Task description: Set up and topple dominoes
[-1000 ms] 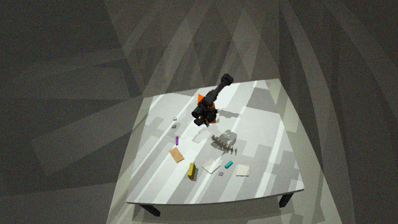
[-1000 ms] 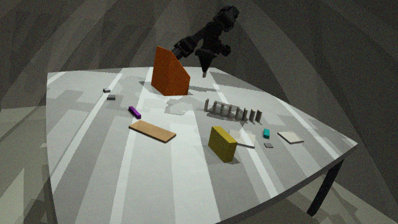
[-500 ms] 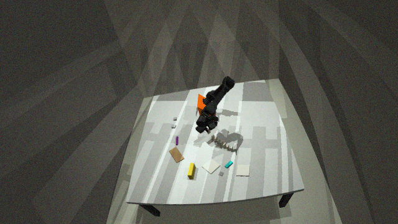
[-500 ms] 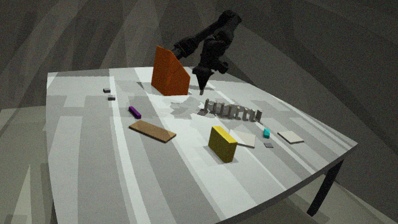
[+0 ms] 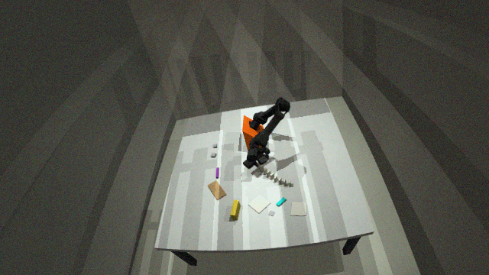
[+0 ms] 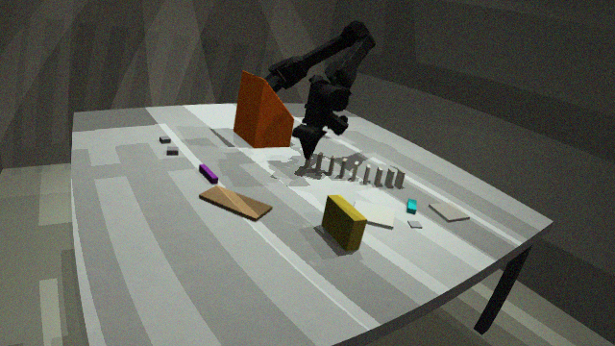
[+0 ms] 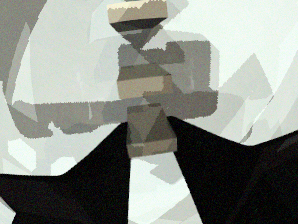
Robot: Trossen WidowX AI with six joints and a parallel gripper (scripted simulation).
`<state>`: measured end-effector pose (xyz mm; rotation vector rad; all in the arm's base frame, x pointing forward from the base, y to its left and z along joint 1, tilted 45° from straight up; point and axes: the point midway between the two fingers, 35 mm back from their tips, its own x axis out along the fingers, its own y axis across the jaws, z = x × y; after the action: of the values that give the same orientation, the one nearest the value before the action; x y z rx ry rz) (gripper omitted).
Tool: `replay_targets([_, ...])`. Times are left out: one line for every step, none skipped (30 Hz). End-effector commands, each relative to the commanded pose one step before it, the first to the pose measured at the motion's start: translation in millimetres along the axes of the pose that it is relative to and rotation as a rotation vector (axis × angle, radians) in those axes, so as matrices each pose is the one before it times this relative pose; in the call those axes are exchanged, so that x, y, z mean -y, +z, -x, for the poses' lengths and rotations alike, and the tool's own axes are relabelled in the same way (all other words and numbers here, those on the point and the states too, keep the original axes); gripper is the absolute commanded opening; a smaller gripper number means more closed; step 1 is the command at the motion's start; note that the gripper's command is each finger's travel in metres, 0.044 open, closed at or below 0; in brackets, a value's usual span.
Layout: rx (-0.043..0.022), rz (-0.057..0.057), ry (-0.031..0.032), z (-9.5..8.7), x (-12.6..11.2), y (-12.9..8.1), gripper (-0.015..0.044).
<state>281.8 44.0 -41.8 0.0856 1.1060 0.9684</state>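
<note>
Black parallel-jaw gripper [image 6: 307, 153] is clamped on a small grey-brown rectangular domino [image 7: 152, 137], fingers pointing down, tips low over the table. In the wrist view the held piece sits between the two dark fingers, gripped across its thin faces near the upper end.

Directly ahead of the gripper runs the row of standing grey dominoes [image 6: 357, 172], lined up away from it; the nearest one stands just beside the held piece. Cannot tell whether the held domino's foot already touches the striped grey-white table top [image 6: 144, 250].

Handling judgement: piece looks stiff, light and smooth-sided with a narrow base, so easily tipped. A high grip on the narrow side edges leaves the foot free to seat square. Release should be straight and slow; any sideways drag would likely knock the neighbour.

Behind the gripper stands the tall orange wedge block [image 6: 261, 112]. Well off to its side lie two small flat grey dominoes [image 6: 168, 145], likely the remaining spares. Farther out: a yellow block [image 6: 343, 222] and a flat tan board [image 6: 235, 202].
</note>
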Motion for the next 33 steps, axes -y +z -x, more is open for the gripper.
replay_targets([0.00172,-0.01,0.00492,-2.33,-1.64,-1.66,0.0107])
replay_targets([0.0,0.0,0.0,0.0,0.0,0.0,0.0107])
replay_targets([0.0,0.0,0.0,0.0,0.0,0.0,0.0107])
replay_targets([0.0,0.0,0.0,0.0,0.0,0.0,0.0107])
replay_targets([0.0,0.0,0.0,0.0,0.0,0.0,0.0107])
replay_targets([0.0,0.0,0.0,0.0,0.0,0.0,0.0107])
replay_targets([0.0,0.0,0.0,0.0,0.0,0.0,0.0133])
replay_targets([0.0,0.0,0.0,0.0,0.0,0.0,0.016])
replay_targets([0.0,0.0,0.0,0.0,0.0,0.0,0.0186])
replay_targets([0.0,0.0,0.0,0.0,0.0,0.0,0.0212])
replay_targets([0.0,0.0,0.0,0.0,0.0,0.0,0.0238])
replay_targets([0.0,0.0,0.0,0.0,0.0,0.0,0.0265])
replay_targets([0.0,0.0,0.0,0.0,0.0,0.0,0.0291])
replay_targets([0.0,0.0,0.0,0.0,0.0,0.0,0.0317])
replay_targets([0.0,0.0,0.0,0.0,0.0,0.0,0.0343])
replay_targets([0.0,0.0,0.0,0.0,0.0,0.0,0.037])
replay_targets([0.0,0.0,0.0,0.0,0.0,0.0,0.0396])
replay_targets([0.0,0.0,0.0,0.0,0.0,0.0,0.0422])
replay_targets([0.0,0.0,0.0,0.0,0.0,0.0,0.044])
replay_targets([0.0,0.0,0.0,0.0,0.0,0.0,0.044])
replay_targets([0.0,0.0,0.0,0.0,0.0,0.0,0.044])
replay_targets([-0.00033,0.0,-0.00069,1.44,0.45,0.16,0.044])
replay_targets([-0.00096,-0.0001,-0.00197,4.36,1.3,0.46,0.044])
replay_targets([-0.00155,-0.0002,-0.00298,7.38,1.99,0.66,0.044])
replay_targets([-0.00202,-0.0003,-0.00355,10.56,2.4,0.73,0.044])
replay_targets([-0.00228,-0.0004,-0.00351,13.94,2.39,0.59,0.044])
replay_targets([-0.00216,-0.0004,-0.00268,17.24,1.81,0.23,0.044])
replay_targets([-0.00141,-0.0002,-0.00106,18.24,0.58,-0.28,0.044])
replay_targets([-0.00043,0.0,0.00055,18.03,-0.76,-0.72,0.044])
replay_targets([0.00044,0.0002,0.00154,14.82,-1.61,-0.86,0.044])
replay_targets([0.0007,0.0002,0.0015,9.69,-1.54,-0.67,0.044])
replay_targets([0.00198,0.0041,0.00278,8.92,-1.81,-0.55,0.044])
replay_targets([0.00157,0.0028,0.00203,6.09,-1.43,-0.38,0.044])
